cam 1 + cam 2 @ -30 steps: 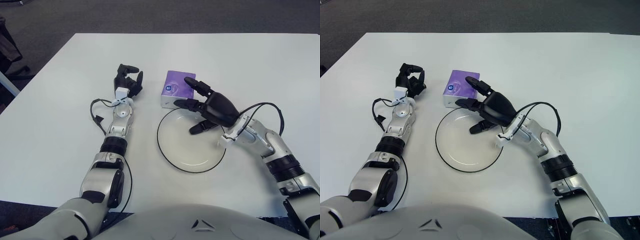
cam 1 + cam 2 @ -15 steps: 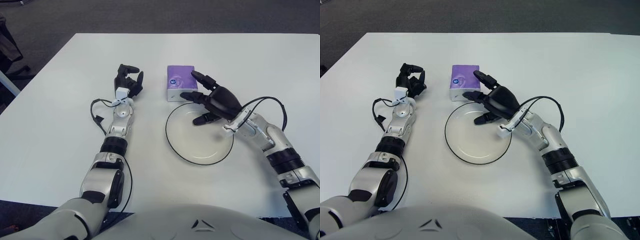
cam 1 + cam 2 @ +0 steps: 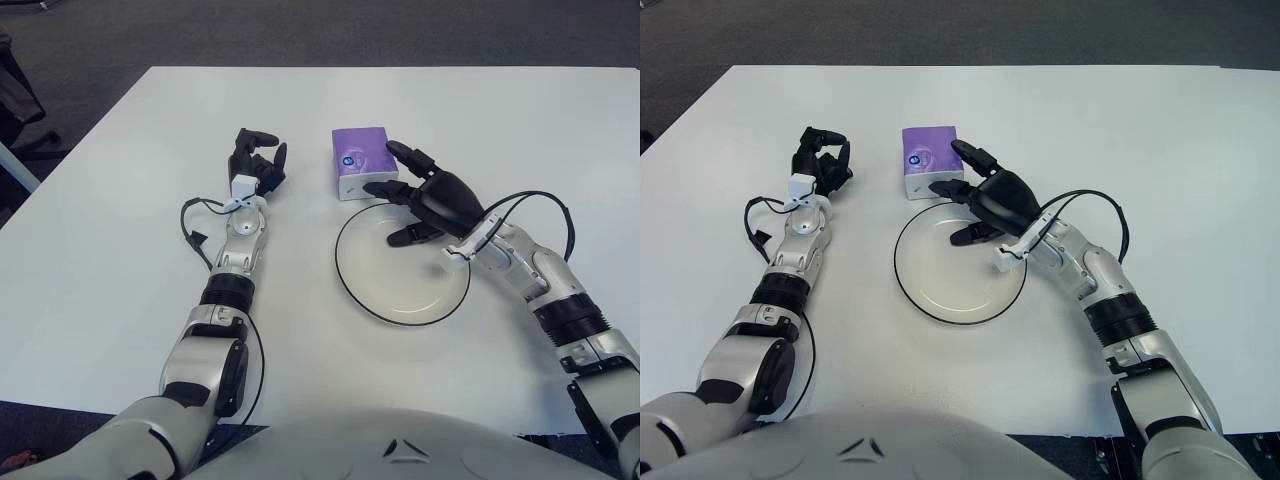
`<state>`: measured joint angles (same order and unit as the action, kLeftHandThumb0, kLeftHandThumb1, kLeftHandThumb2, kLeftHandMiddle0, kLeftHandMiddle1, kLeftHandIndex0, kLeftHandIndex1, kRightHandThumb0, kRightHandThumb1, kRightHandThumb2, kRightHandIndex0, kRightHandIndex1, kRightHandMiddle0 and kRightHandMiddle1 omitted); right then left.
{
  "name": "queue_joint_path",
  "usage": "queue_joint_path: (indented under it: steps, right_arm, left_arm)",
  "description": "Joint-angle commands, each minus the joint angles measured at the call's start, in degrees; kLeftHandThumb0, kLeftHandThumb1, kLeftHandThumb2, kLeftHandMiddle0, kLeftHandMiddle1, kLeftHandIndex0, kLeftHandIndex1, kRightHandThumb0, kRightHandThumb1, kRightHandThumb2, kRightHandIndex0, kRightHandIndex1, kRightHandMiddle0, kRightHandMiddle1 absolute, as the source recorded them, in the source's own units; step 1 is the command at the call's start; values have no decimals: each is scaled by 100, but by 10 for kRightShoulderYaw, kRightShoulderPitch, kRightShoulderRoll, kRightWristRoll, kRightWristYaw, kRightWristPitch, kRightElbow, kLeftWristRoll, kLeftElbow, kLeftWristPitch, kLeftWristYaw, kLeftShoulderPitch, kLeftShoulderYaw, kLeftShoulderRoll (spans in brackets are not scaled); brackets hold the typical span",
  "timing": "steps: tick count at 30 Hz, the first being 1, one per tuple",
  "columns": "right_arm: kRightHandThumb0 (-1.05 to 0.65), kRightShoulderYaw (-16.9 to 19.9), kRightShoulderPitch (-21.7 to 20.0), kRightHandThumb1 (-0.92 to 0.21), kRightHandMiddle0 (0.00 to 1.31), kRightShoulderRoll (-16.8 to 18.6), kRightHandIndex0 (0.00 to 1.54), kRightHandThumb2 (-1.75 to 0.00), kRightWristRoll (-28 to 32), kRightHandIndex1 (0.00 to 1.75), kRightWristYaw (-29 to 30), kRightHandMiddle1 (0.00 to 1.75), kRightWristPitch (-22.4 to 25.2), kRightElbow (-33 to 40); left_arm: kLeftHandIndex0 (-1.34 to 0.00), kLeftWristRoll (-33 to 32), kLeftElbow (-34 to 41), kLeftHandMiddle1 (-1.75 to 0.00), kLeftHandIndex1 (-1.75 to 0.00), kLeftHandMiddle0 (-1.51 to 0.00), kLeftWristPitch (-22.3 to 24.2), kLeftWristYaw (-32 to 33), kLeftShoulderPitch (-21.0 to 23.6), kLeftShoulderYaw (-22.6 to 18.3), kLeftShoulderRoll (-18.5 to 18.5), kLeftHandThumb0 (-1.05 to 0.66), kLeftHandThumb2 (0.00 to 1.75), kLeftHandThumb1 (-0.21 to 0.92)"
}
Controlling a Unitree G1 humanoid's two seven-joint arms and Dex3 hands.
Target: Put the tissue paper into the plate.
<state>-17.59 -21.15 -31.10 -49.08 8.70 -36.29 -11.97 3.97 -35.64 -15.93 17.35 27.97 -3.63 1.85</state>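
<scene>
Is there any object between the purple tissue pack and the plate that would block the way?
Nothing visible does. The tissue pack sits on the table right beside the plate's far rim, and the right robot hand is at its right side, over the plate. The left robot hand shows to the pack's left.

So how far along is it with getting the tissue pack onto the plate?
Nothing is done yet: the purple tissue pack sits on the table just beyond the plate. The right robot hand is open beside the pack, not gripping. Grasping and placing remain. The left robot hand shows left of the pack.
</scene>
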Motion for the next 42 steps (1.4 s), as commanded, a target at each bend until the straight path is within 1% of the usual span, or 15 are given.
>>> queue_joint_path:
  steps: [1, 14, 18, 22, 26, 29, 31, 37, 40, 42]
  right_arm:
    - [-42, -4, -8, -92, 55, -8, 63, -52, -3, 0, -2, 0, 4, -8]
    - [-42, -6, -10, -92, 55, -8, 61, -53, 5, 0, -6, 0, 2, -12]
    - [-42, -2, -8, -92, 55, -7, 61, -53, 25, 0, -4, 0, -15, -11]
    - [-42, 13, -4, -92, 55, -3, 61, -53, 68, 0, -3, 0, -41, 7]
    - [-42, 28, -14, -92, 55, 1, 62, -53, 131, 0, -27, 0, -55, 38]
    - [-42, 37, -27, -92, 56, -4, 63, -51, 171, 1, -62, 0, -50, 58]
    - [-40, 42, -41, -92, 56, -5, 65, -45, 192, 1, -85, 1, -41, 65]
    - [-37, 50, -72, -92, 58, 1, 67, -39, 222, 2, -134, 1, -20, 71]
    - [-36, 48, -91, -92, 59, 8, 68, -37, 226, 2, -152, 2, -11, 69]
    - [-35, 48, -97, -92, 59, 10, 68, -36, 225, 2, -157, 2, -11, 66]
  left_arm:
    - [-40, 11, -25, -175, -159, -79, 6, 2, -58, 6, -7, -37, 49, 84]
    - [-40, 12, -20, -175, -159, -79, 11, 2, -60, 6, -7, -37, 51, 83]
    - [-39, 12, -17, -175, -160, -79, 13, 1, -61, 7, -7, -37, 51, 83]
    - [-39, 12, -15, -175, -160, -79, 14, 1, -62, 7, -7, -37, 52, 83]
    - [-39, 13, -14, -175, -160, -79, 15, 0, -62, 6, -7, -37, 53, 82]
    - [-39, 14, -14, -175, -161, -79, 15, -1, -62, 6, -8, -37, 53, 82]
    - [-39, 14, -16, -175, -161, -79, 16, 0, -61, 6, -8, -37, 54, 82]
    - [-39, 16, -20, -175, -161, -79, 14, 2, -60, 7, -9, -37, 54, 82]
    - [-39, 17, -23, -175, -161, -79, 12, 2, -59, 8, -8, -37, 55, 81]
    - [-39, 18, -25, -175, -161, -79, 12, 2, -59, 8, -8, -37, 55, 81]
